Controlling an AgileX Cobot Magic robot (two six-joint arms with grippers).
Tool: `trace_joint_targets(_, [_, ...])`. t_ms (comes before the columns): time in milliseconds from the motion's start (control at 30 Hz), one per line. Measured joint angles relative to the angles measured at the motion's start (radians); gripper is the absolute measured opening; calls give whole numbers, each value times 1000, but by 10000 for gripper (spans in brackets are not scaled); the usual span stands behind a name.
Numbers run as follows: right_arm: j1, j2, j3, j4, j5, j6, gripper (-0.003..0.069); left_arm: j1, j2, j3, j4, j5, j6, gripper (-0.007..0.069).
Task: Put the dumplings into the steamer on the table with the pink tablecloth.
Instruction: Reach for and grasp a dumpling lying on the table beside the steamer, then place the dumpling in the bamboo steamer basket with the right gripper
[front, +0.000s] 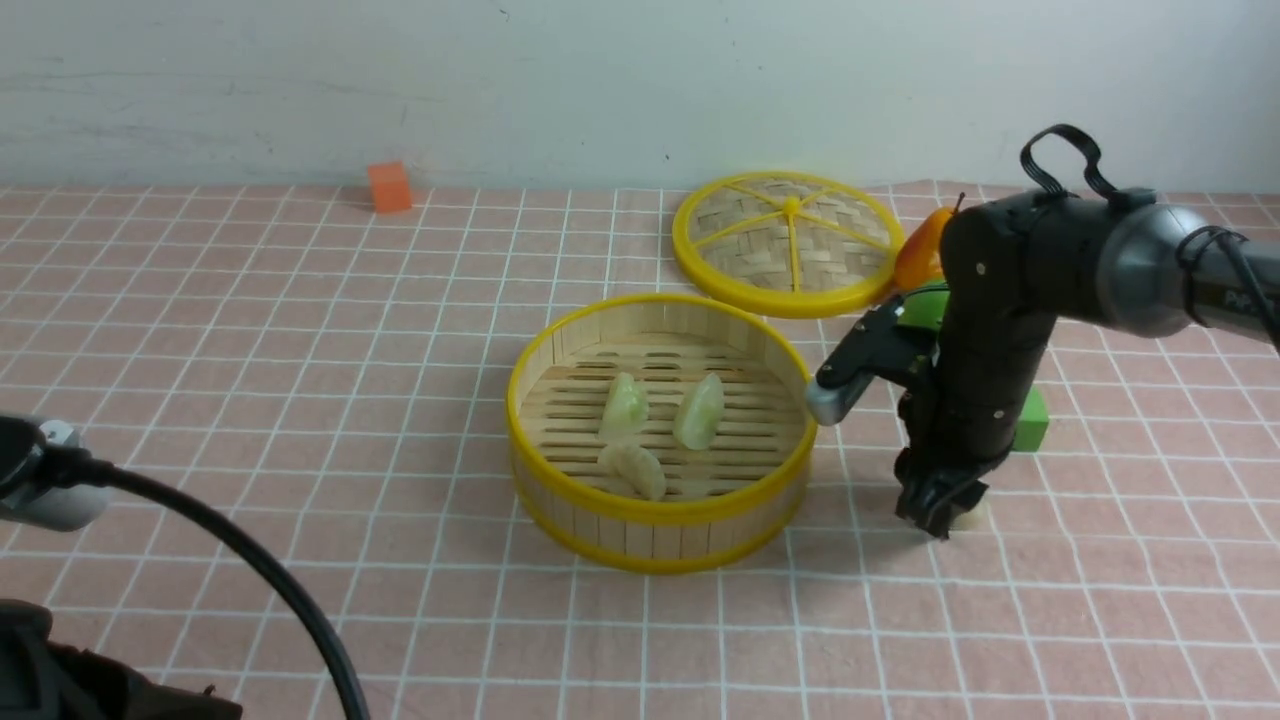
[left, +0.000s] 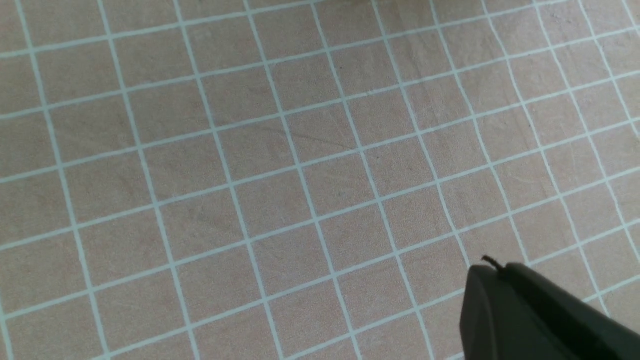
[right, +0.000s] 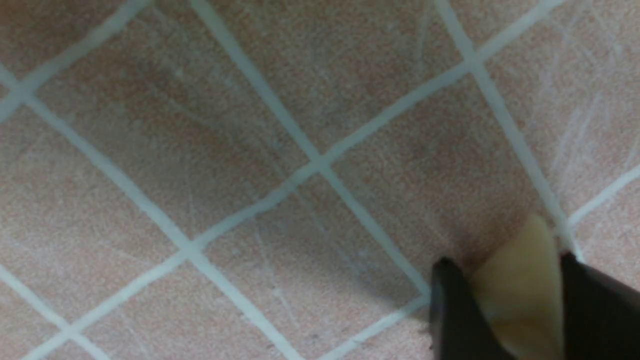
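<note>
The right claw (front: 940, 520), down on the pink-clothed bench (front: 300, 350), clenches the last cream dumpling (right: 520, 295) between its fingers just right of the steamer (front: 660, 512), where three dumplings (front: 625, 405) lie, a short leftward carry over the rim.

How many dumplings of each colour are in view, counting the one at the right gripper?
Pale green dumplings: 2, both in the steamer.
Cream dumplings: 2, one in the steamer, one on the tablecloth between the fingers of the right gripper.
Total: 4
</note>
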Motion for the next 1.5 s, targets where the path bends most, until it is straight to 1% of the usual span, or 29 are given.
trace_joint_targets(33, [0,0,0,-1,0,3,210,0,0,0,0,0,0,1])
trace_joint_targets(67, [0,-2,-3,-11,6,7,185,0,0,0,0,0,0,1])
trace_joint_targets(267, [15,-28,-79,-38,111,45,189,0,0,0,0,-1,0,3])
trace_joint_targets(333, [48,-57,-141,-30,144,71,189,0,0,2,0,-7,0,4])
trace_joint_targets(367, [84,-75,-181,-3,151,96,189,0,0,4,0,-16,0,4])
trace_joint_targets(467, [152,-91,-249,77,132,115,189,0,0,4,0,-36,0,4])
trace_joint_targets(567, [221,-73,-271,155,64,124,189,0,0,4,0,-46,0,5])
trace_joint_targets(633, [246,-52,-273,167,32,127,189,0,0,4,0,-46,0,8])
trace_joint_targets(767, [278,9,-273,165,-8,129,189,0,0,5,3,-45,0,13])
trace_joint_targets(867, [284,61,-273,132,-20,141,189,0,0,5,13,-47,1,17])
trace_joint_targets(967, [284,83,-273,98,-20,181,189,0,-2,5,19,-53,1,18])
trace_joint_targets(1067, [284,84,-273,78,-24,217,211,0,-17,20,34,-85,1,17])
trace_joint_targets(1100, [284,84,-273,64,-22,238,244,0,-37,49,47,-113,1,19])
trace_joint_targets(1233, [284,76,-278,36,21,249,358,0,-124,150,59,-182,1,20])
trace_joint_targets(1267, [284,75,-279,36,27,249,363,0,-124,156,59,-185,1,20])
trace_joint_targets(1300, [284,66,-292,33,77,251,406,0,-177,204,61,-207,1,21])
trace_joint_targets(1333, [284,58,-303,27,113,253,421,0,-210,225,65,-217,1,21])
trace_joint_targets(1400, [284,35,-322,27,174,255,434,0,-273,254,82,-228,0,20])
trace_joint_targets(1500, [284,-16,-335,27,213,271,426,0,-365,273,108,-231,0,20])
